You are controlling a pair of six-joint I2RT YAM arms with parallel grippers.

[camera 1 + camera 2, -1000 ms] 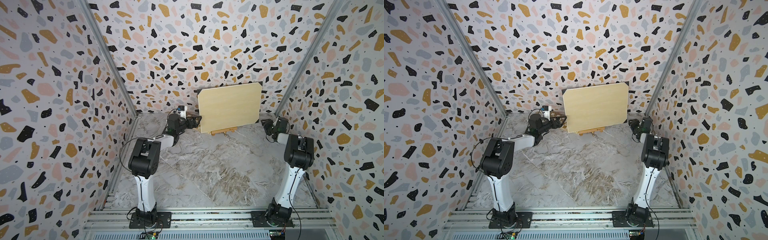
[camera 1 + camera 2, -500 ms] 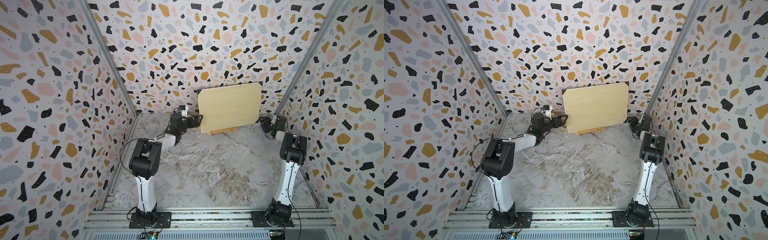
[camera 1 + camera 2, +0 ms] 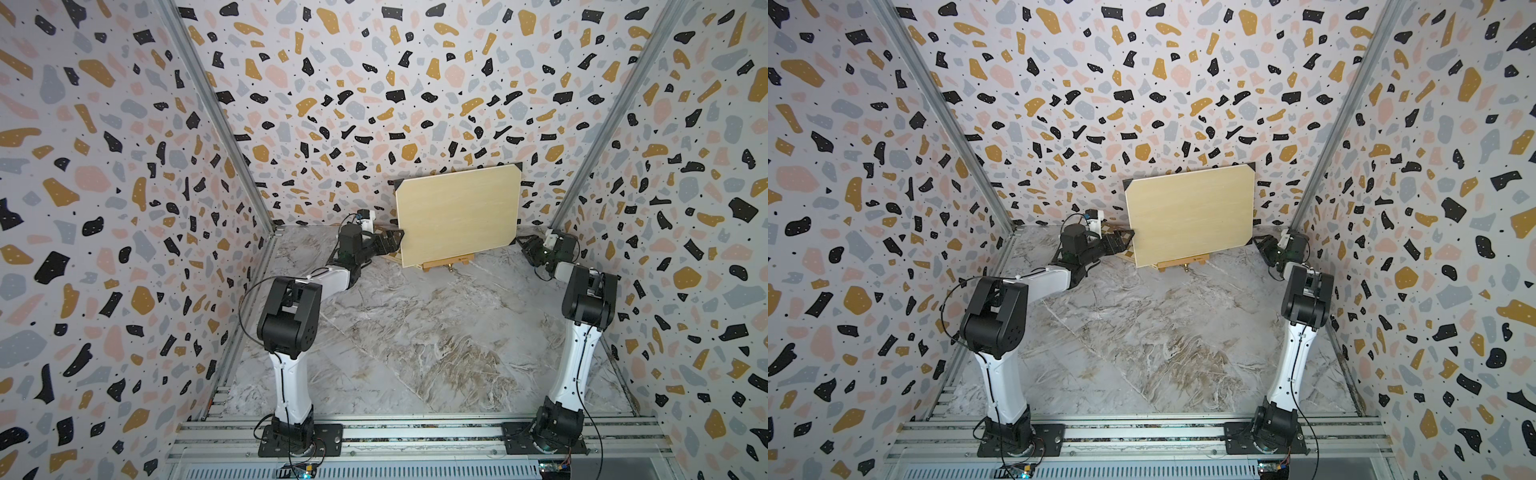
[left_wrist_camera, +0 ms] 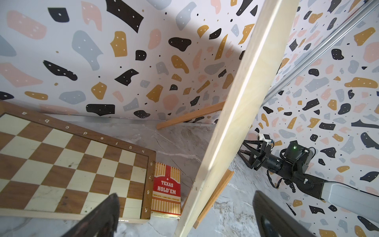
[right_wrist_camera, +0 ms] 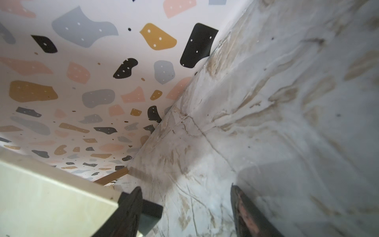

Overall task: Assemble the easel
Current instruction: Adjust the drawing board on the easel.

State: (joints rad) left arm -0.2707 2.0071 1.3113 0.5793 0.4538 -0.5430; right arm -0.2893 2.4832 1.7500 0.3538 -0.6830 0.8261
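The easel (image 3: 446,263) stands at the back of the table, a honey-brown wooden stand almost wholly hidden behind the pale board (image 3: 457,216) that leans on it. Its ledge bar (image 4: 215,197) and rear leg (image 4: 190,116) show in the left wrist view. My left gripper (image 3: 397,241) is open, and the board's left edge (image 4: 235,123) stands between its wide-apart fingers without touching them. My right gripper (image 3: 524,245) is open at the board's lower right black corner. That corner (image 5: 151,211) lies against one finger (image 5: 133,197), far from the opposite one.
A checkered chessboard (image 4: 71,164) lies flat behind the board on the left, with a red Texas Hold'em card box (image 4: 167,188) beside it. The terrazzo back wall (image 3: 374,104) and side walls close in around the easel.
My right gripper has moved in toward the board's lower right corner and opened wider. The left gripper has opened slightly; its arm has hardly moved.
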